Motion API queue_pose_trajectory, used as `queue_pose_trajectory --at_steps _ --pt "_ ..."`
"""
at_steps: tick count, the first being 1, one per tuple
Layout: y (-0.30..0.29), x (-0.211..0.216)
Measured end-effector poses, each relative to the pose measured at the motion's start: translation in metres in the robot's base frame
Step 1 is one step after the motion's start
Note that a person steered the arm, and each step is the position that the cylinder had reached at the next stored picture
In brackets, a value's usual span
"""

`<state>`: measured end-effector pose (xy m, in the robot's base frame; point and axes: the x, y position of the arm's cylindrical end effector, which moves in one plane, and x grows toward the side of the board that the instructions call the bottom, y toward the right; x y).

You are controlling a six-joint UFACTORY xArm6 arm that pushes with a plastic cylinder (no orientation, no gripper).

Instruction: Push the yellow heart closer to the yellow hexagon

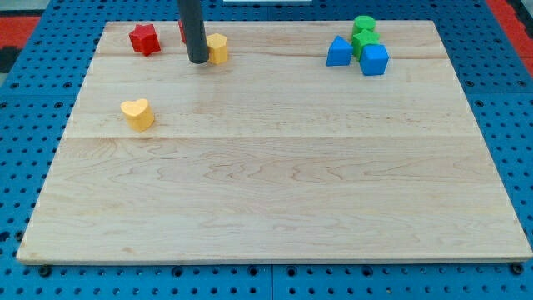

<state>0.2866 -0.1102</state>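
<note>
The small yellow heart-shaped block (137, 113) lies on the pale wooden board (275, 192) near its left edge, about a third of the way down from the top edge, with bare wood on every side of it. The yellow hexagonal block (218, 48) sits close to the top edge, up and to the view's right of the heart and well apart from it. My tip (198, 61), the lower end of the straight dark rod, rests on the board just beside the hexagon's left side; whether it touches the block I cannot tell. The rod has no jaws and holds nothing.

A red star-shaped block (144, 38) stands near the top left corner, and a second red block (181, 31) is mostly hidden behind the rod, its shape unclear. Towards the top right corner, two green blocks (363, 33) and two blue blocks (358, 55) cluster together. The lower half of the board is open wood. A blue perforated surface (25, 167) surrounds the board.
</note>
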Motion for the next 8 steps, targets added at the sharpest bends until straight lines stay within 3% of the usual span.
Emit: queue_pose_trajectory --at_steps 2,4,5,8 --pt "0.023 -0.017" --pt "0.022 0.170" --pt "-0.051 0.203" --pt "-0.071 0.112"
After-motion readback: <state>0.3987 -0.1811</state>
